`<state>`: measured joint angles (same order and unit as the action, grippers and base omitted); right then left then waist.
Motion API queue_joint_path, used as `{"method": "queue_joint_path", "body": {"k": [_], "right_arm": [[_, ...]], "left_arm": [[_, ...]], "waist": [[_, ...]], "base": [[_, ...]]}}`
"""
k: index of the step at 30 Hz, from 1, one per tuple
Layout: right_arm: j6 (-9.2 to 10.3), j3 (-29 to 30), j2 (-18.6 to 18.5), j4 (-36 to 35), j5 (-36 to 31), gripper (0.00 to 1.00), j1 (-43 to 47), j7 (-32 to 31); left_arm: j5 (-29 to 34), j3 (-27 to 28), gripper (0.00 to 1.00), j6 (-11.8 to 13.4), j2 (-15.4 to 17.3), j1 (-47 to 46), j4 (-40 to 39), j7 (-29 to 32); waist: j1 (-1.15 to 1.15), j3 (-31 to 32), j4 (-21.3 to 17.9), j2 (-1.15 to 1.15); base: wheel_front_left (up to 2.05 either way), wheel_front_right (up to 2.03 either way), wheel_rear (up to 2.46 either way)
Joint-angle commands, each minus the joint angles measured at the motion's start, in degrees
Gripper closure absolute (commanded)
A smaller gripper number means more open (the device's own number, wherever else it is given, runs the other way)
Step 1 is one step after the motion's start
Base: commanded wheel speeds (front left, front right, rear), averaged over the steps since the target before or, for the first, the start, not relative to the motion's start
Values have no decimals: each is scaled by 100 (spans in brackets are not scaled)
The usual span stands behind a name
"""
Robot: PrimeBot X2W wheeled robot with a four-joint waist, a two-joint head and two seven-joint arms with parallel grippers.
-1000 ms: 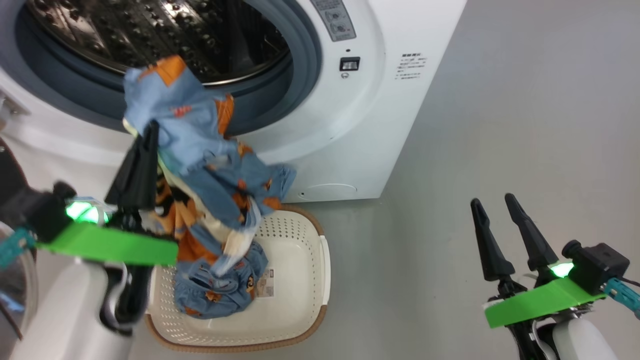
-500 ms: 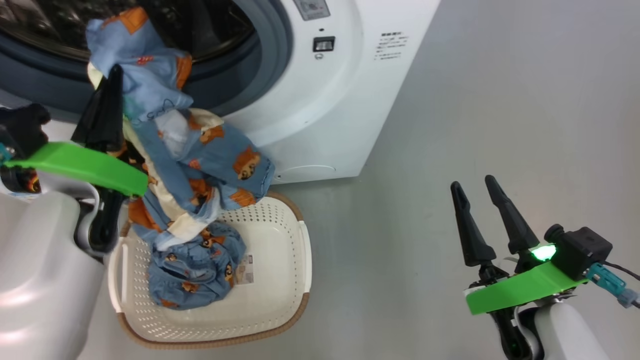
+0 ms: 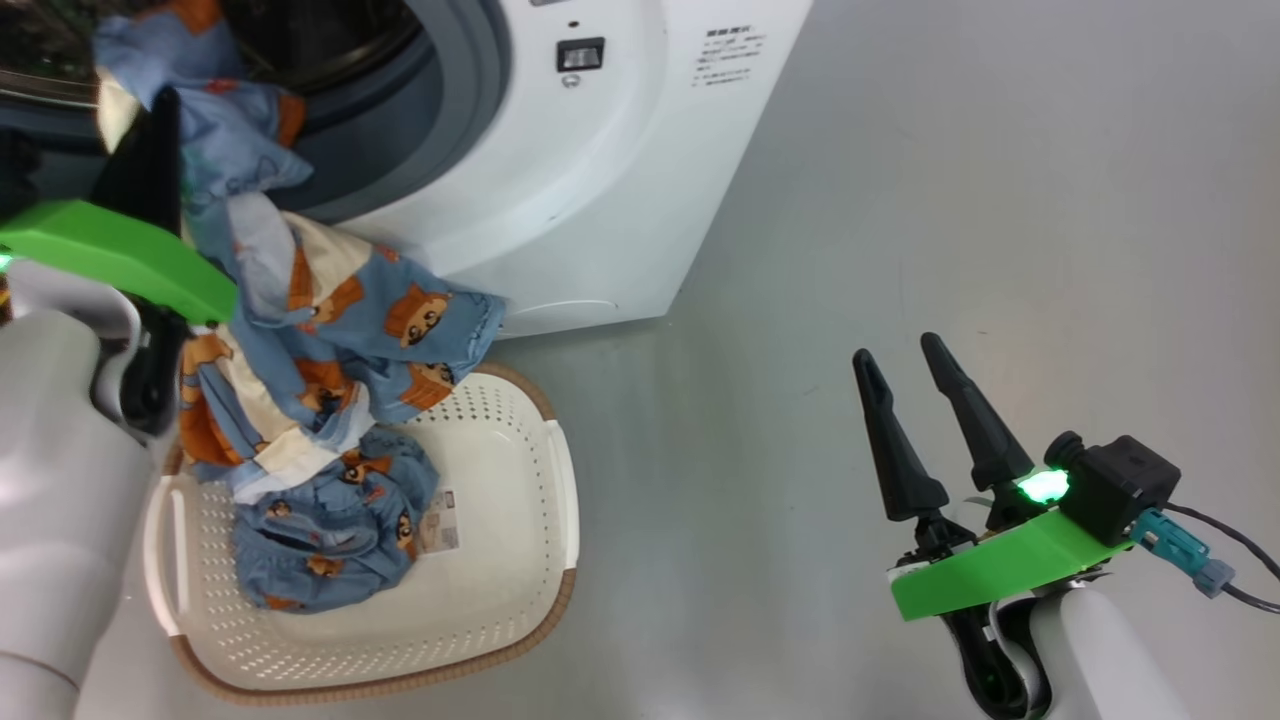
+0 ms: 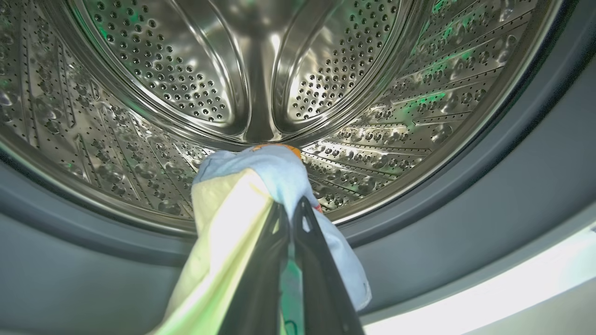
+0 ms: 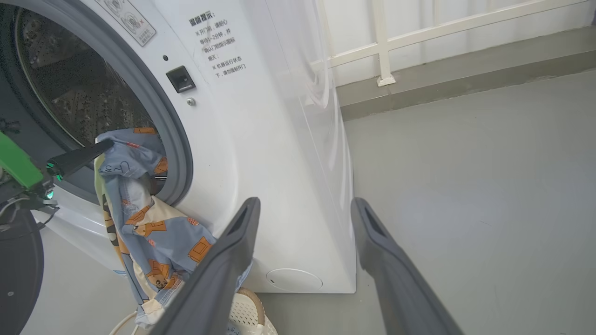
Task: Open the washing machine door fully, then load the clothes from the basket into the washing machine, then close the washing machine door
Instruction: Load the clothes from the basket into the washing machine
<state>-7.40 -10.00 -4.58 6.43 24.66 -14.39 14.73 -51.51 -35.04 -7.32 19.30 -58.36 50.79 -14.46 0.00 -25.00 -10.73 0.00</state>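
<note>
The washing machine door (image 5: pixel 18 279) is open. Your left pincer (image 4: pixel 291 204), clamped on the clothes (image 3: pixel 330 320), points into the washing machine (image 3: pixel 560 200) — another piece (image 3: pixel 320 530) lies below it in the basket (image 3: pixel 562 480). Right pincer (image 3: pixel 905 375) gapes, empty.

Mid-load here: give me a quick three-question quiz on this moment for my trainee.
1. True or false: the left tool is shut on a bunch of clothes in front of the washing machine opening.
2. The right tool is: A) inside the drum; B) open above the floor, holding nothing; C) gripping the door.
3. What does the blue garment that is not lifted lie in?
Key: 1 true; 2 B; 3 the basket.
</note>
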Motion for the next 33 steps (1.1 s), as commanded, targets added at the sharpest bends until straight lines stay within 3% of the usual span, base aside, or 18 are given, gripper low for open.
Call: {"method": "queue_joint_path", "body": {"k": [1, 8, 15, 20, 23, 31, 32, 33], "right_arm": [[-9, -139, 53, -123, -77, 0, -99, 27], [-9, -215, 110, -126, -72, 0, -182, 27], [-9, -168, 144, -183, -96, 0, -229, 27], [-9, -164, 158, -188, -100, 0, -270, 27], [-9, -187, 163, -170, -94, 0, -281, 27], [-9, -201, 168, -175, -63, 0, -277, 27], [-9, -198, 168, -176, -56, 0, -274, 27], [-9, -197, 168, -177, -50, 0, -271, 27]], "left_arm": [[-67, 53, 100, -17, 261, -255, 4, -39], [-141, -64, 100, -17, 424, -820, 289, -50], [704, 1174, 100, -16, 566, -1018, -393, -52], [1415, 1976, 100, -16, 332, -673, -847, -53], [1466, 1801, 100, -16, 165, -478, -496, -53], [1249, 1256, 100, -16, 197, -663, 68, -53], [1213, 1205, 66, -16, 207, -698, 109, -53], [1181, 1160, 49, -16, 220, -730, 143, -53]], "waist": [[0, -80, -87, 0], [0, -227, -228, 0], [0, -387, -265, 0], [0, -441, -279, 0], [0, -416, -288, 0], [0, -404, -285, 0], [0, -404, -281, 0], [0, -403, -278, 0]], "base": [[0, 0, 0], [0, 0, 0], [0, 0, 0], [0, 0, 0], [0, 0, 0], [0, 0, 0], [0, 0, 0], [0, 0, 0]]}}
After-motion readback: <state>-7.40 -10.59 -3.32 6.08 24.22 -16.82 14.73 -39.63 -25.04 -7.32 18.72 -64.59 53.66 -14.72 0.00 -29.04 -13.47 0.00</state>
